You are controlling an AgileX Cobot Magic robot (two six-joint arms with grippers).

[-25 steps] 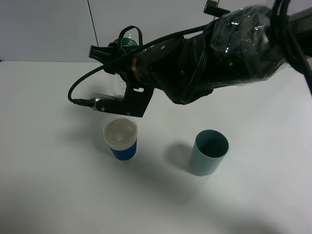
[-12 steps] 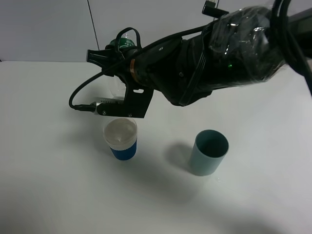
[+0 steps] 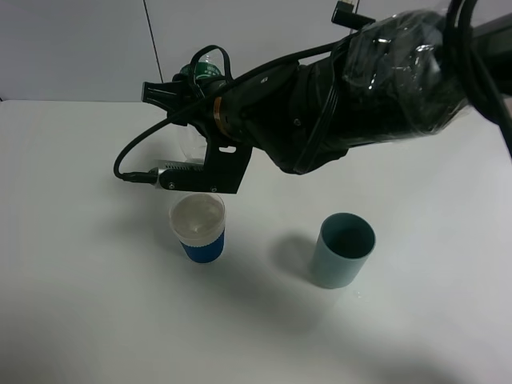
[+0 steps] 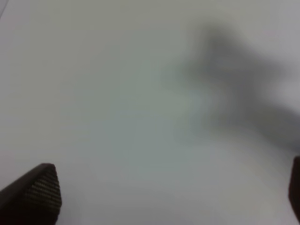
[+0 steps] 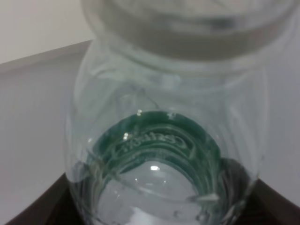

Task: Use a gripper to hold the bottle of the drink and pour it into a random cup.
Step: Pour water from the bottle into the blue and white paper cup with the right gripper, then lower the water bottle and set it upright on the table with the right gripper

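The left gripper (image 4: 166,194) hangs over a bare patch of the white desk (image 3: 96,320). Its two dark fingertips sit far apart at the edges of its wrist view, so it is released and carries nothing.

Closest to the desk's near edge, right of the middle, a plain teal cup (image 3: 342,250) stands upright. A little farther in and left of the middle stands the cup (image 3: 198,228) with the white rim and blue ribbed sleeve, also upright and well apart from the teal one. Its pale inside shows, but what it holds cannot be told.

Above and past that cup, the thick black right arm (image 3: 376,88) reaches in from the desk's right edge across the middle, with an orange ring (image 3: 218,112) near its wrist. A black bracket (image 3: 224,168) under the wrist hovers just over the cup's far rim, apart from it.

Beyond, the right gripper (image 3: 180,92) is clenched on the bottle of the drink (image 3: 206,72), held in the air off the desk on the cup's far side. The green label shows above the jaws and the clear body below them, toward the cup. In the right wrist view the bottle fills the frame, with dark jaws on both sides. How steeply it is tipped cannot be told.

Behind the desk's far edge rises a pale wall (image 3: 72,48).
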